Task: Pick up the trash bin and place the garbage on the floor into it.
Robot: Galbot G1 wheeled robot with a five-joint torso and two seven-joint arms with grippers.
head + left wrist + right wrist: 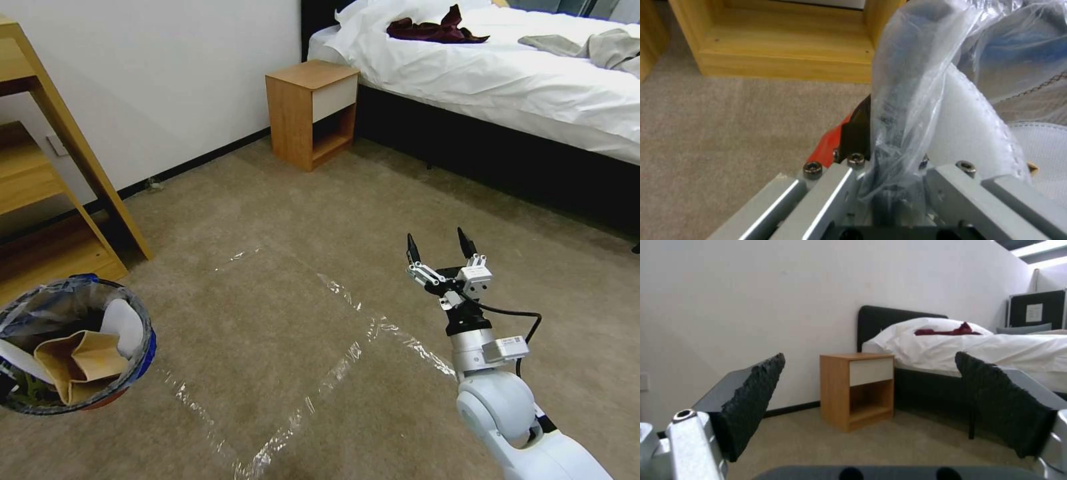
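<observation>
The trash bin [148, 347], lined with a crinkled plastic bag, hangs at my lower left above the floor [300, 220], a beige carpet crossed by shiny tape strips [373, 327]. Garbage lies inside it: a tan paper bag [83, 363] and a white slipper [123, 323]. In the left wrist view my left gripper [889, 146] is shut on the bin's bag-covered rim [902, 100], with the red base [831, 143] on the outside and the slipper [969, 126] on the inside. My right gripper [440, 248] is held out over the carpet, open and holding nothing [870, 356].
A wooden nightstand [312, 110] stands against the wall beside a white-sheeted bed [507, 73] on a dark frame, far right. A wooden shelf unit [40, 173] stands at the left, just behind the bin. Open carpet stretches between them.
</observation>
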